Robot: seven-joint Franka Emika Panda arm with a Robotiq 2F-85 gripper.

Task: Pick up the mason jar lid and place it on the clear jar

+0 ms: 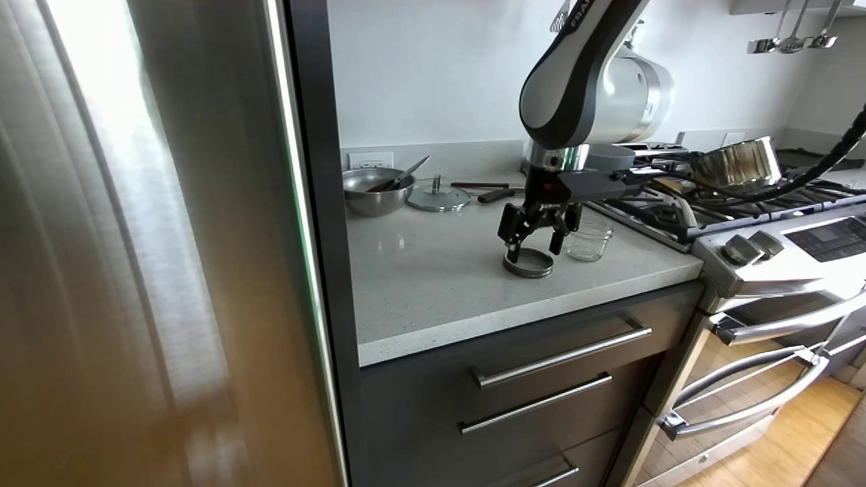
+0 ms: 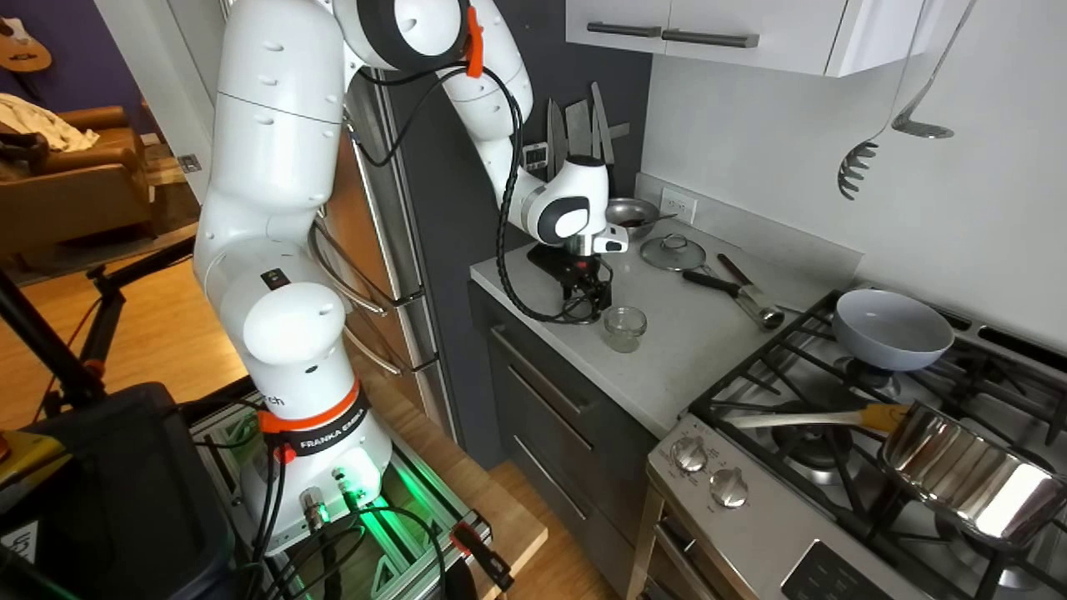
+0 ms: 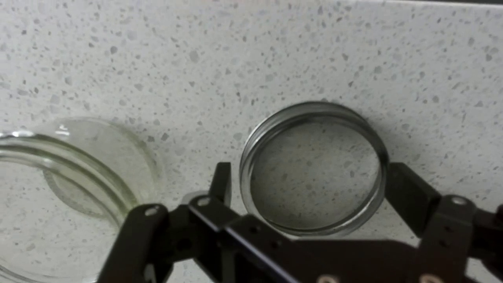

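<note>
At the back of the counter [image 1: 433, 291] a steel bowl [image 1: 369, 203] sits just beside a glass pot lid [image 1: 438, 198], while a shiny saucepan [image 2: 984, 500] and a pale bowl-shaped pan [image 2: 892, 333] share the stove [image 2: 750, 533], and farther off there's a guitar [image 2: 22, 50] near a brown couch [image 2: 67, 193].

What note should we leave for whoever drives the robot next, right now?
The black two-fingered gripper is open, fingers either side of the dark grey, ring-shaped metal lid, not clamped.
The lid lies flat on the pale speckled stone-like countertop; the short, round, clear glass jar stands beside it, uncovered.
Done: fingers lined up around the lid.
Left: close, lift, set the lid on the jar.
</note>
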